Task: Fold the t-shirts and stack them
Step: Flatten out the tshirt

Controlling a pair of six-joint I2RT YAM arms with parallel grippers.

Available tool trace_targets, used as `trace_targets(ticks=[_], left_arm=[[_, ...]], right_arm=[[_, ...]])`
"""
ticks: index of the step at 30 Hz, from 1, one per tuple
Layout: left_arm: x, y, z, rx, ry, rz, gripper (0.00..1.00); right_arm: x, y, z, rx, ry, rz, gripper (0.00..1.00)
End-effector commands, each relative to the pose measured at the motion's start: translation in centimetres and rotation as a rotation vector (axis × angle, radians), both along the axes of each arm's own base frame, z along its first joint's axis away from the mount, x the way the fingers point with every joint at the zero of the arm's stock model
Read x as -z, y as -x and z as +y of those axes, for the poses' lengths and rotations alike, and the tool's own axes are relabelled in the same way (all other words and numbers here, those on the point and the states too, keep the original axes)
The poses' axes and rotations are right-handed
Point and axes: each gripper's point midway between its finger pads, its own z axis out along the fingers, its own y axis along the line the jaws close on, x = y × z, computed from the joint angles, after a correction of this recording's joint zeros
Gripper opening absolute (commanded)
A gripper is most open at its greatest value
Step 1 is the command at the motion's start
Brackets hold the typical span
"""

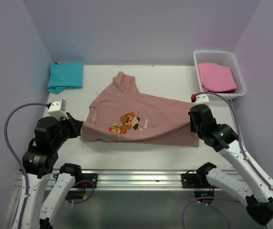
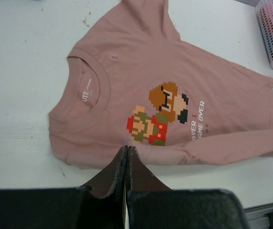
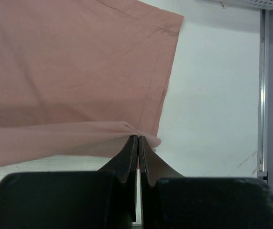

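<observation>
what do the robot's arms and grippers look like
Both the left arm and right arm are white shells with bulky black joint housings, a purple cable looping along each. The left gripper and right gripper each have two black wedge fingers tapering to thin tips.

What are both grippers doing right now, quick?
Left gripper: closed, pinching the salmon t-shirt's near edge.
Right gripper: closed, pinching that shirt near its hem.

Table (image 1: 167,76): salmon tee (image 1: 141,119), teal tee (image 1: 65,76), basket (image 1: 213,52)
</observation>
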Motion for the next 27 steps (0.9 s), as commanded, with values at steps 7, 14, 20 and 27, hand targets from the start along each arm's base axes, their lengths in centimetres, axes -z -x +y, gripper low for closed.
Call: trace_targets(ticks=[7, 14, 20, 27], left_arm=[[-5.5, -0.5, -0.1, 0.017, 0.001, -0.147, 0.00], [-11.1, -11.8, 0.0, -0.017, -0.153, -0.323, 0.00], [-12.1, -27.7, -3.3, 0.067, -0.231, -0.267, 0.00], [-23.6, -34.0, -2.9, 0.039, -0.157, -0.507, 0.00]], right_arm=[[-6.3, -1.1, 0.8, -0.022, -0.039, -0.088, 0.00], [-16.8, -10.1, 1.0, 0.053, 0.093, -0.447, 0.00], [-20.3, -21.6, 3.2, 0.114, 0.015, -0.451, 0.00], [-27.6, -27.4, 4.6, 0.083, 0.022, -0.658, 0.00]])
